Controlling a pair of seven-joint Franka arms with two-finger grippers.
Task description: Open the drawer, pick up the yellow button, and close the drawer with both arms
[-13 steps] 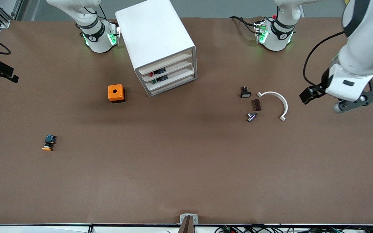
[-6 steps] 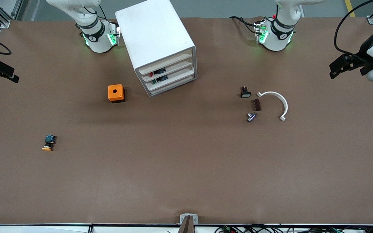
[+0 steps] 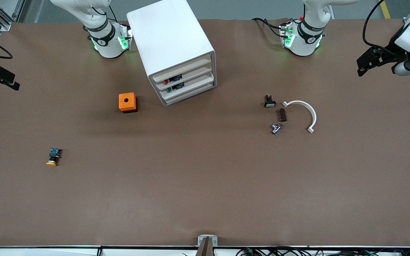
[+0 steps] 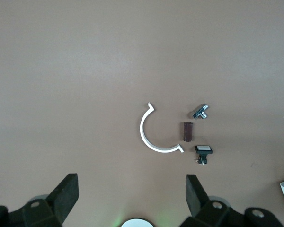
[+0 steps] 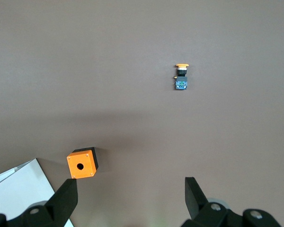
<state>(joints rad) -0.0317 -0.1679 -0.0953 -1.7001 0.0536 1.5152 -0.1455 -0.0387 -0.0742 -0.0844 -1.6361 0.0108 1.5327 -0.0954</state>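
Note:
The white cabinet [image 3: 171, 42] stands near the robots' bases, and its top drawer [image 3: 183, 69] is shut flush. The button [image 3: 52, 157], orange-yellow cap on a blue-black body, lies on the table toward the right arm's end; it also shows in the right wrist view [image 5: 181, 78]. My right gripper [image 3: 15, 81] is open and empty at the table's edge at the right arm's end, and it shows in its own view [image 5: 131, 194]. My left gripper [image 3: 361, 66] is open and empty over the left arm's end of the table, and it shows in its own view [image 4: 131, 195].
An orange box with a hole [image 3: 127, 102] sits beside the cabinet. A white arc [image 3: 304, 111], a brown cylinder [image 3: 282, 115], a metal part [image 3: 276, 128] and a black-and-white part [image 3: 269, 101] lie toward the left arm's end.
My left arm has swung away from the white arc toward the table's end and up toward the bases. The right arm and the table's things have not moved.

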